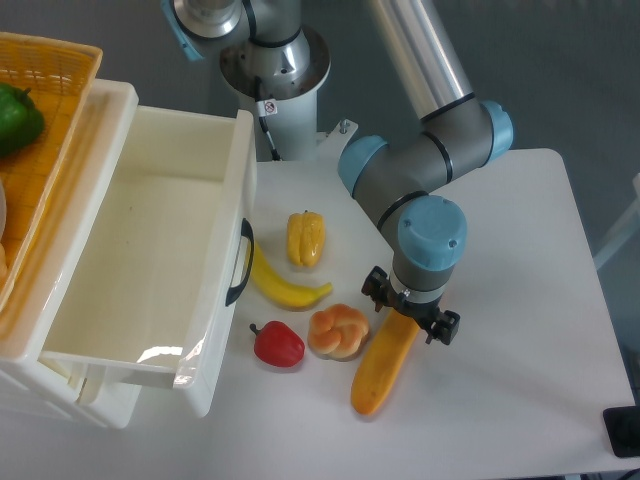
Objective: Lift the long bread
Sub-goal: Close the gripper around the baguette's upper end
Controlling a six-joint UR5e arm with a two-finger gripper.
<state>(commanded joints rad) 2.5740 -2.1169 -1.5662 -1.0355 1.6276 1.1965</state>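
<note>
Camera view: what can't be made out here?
- Long bread: its upper end is under the gripper; contact unclear.
- Yellow basket and green item: cut off by the left edge.

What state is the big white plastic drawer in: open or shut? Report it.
Open. The white plastic drawer is pulled out with its black handle forward, and its whole visible interior is bare.
</note>
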